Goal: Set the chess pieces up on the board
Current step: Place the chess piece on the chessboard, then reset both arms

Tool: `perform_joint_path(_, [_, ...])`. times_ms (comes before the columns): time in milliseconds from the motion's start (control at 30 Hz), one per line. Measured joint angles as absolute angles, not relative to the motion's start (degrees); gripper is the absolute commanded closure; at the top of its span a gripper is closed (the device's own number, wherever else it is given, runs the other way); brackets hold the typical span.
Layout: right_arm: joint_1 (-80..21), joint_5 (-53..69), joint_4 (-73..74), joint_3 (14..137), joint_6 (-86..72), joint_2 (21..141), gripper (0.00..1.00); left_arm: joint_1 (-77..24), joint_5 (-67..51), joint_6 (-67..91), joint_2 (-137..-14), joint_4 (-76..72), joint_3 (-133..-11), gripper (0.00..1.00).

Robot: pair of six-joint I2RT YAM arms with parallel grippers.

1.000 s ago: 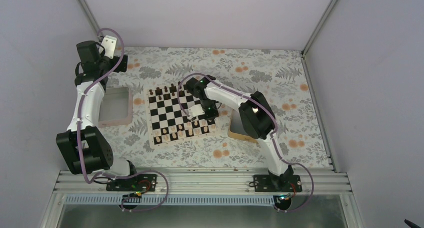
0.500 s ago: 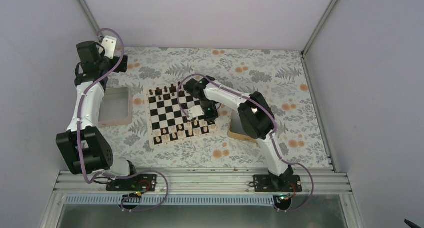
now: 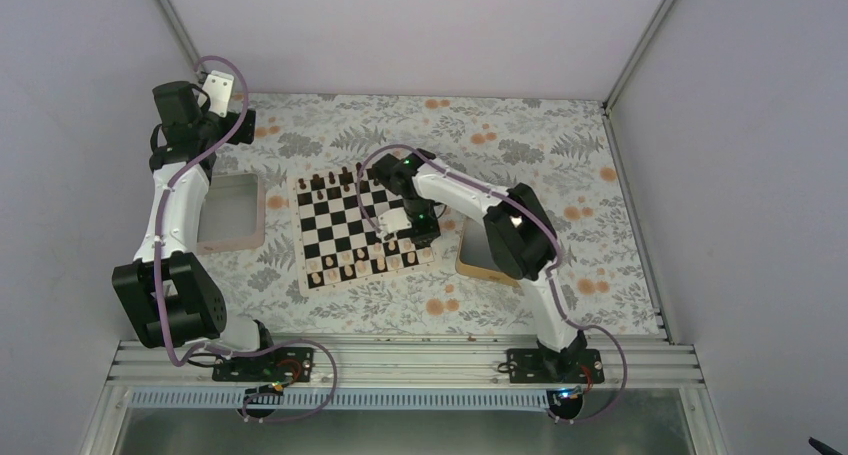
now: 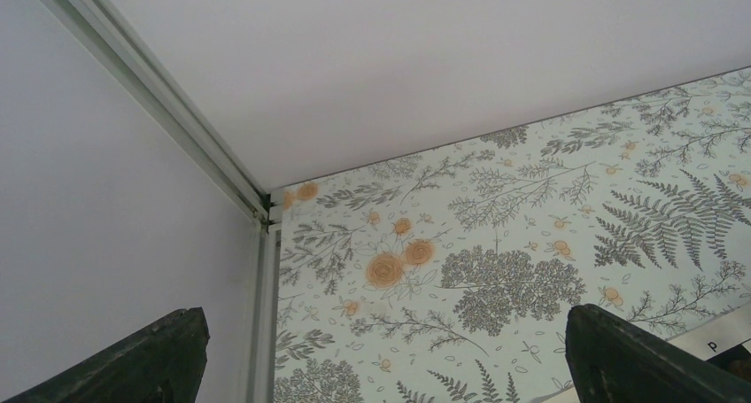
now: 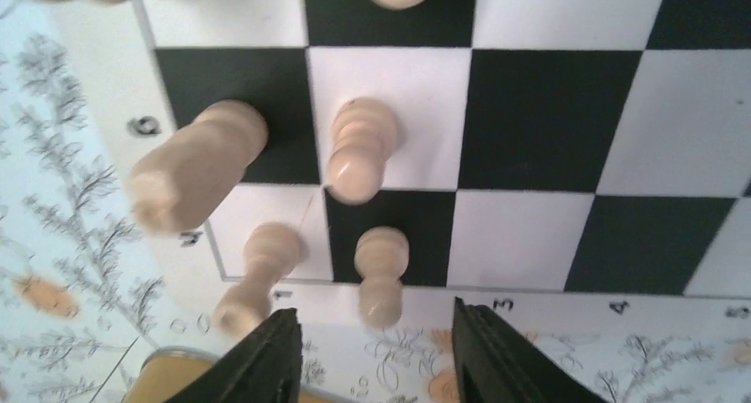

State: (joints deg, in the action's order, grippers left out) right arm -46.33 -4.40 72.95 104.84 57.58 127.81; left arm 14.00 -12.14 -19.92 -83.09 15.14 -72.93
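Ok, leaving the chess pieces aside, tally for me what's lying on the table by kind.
Chessboard: 1
Trays: 2 (pink-rimmed tray, gold tray)
Total: 3

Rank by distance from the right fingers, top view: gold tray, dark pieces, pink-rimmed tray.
1. Gold tray: just off the board's right edge.
2. Dark pieces: along the board's far edge.
3. Pink-rimmed tray: left of the board.

Black-and-white checked board [image 3: 345,220], tan pieces [image 5: 359,151]
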Motion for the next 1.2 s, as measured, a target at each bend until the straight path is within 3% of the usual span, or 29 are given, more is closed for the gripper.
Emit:
perform_joint_path(67, [-46.0,-3.7,73.0,103.8,57.6,125.7,0.41,14.0,-12.2,-19.9,-83.1,15.1,-72.9,0.00])
perform_joint_path(100, [-46.0,-3.4,73.1,103.5,57.5,124.4,0.31,14.0,-12.2,-19.9,-83.1,15.1,-72.9,0.00])
perform_joint_path(133, [-45.9,-3.1,73.3,103.1,57.5,122.9,0.12,14.0,-12.2,-19.9,-83.1,15.1,-72.9,0.00])
perform_joint_path(167, [-45.6,-2.8,73.4,102.8,57.5,121.1,0.01,14.0,-12.3,-19.9,-83.1,15.1,-72.9,0.00])
perform_joint_path(400, [-42.7,-1.0,72.9,102.6,56.7,112.1,0.00,14.0,-12.3,-19.9,-82.9,15.1,-72.9,0.00])
perform_joint_path(633, [-33.1,5.8,71.0,100.7,56.6,102.8,0.00,14.0,-12.1,-19.9,-82.7,15.1,-72.9,0.00])
perform_joint_path(900, [-30.3,7.8,61.5,88.7,55.7,87.3,0.00,14.0,-11.5,-19.9,-82.7,15.1,-72.9,0.00])
perform_joint_path(1200, [-29.8,10.0,59.6,89.7,55.8,89.3,0.00,14.0,-11.1,-19.9,-82.3,15.1,-72.9,0.00])
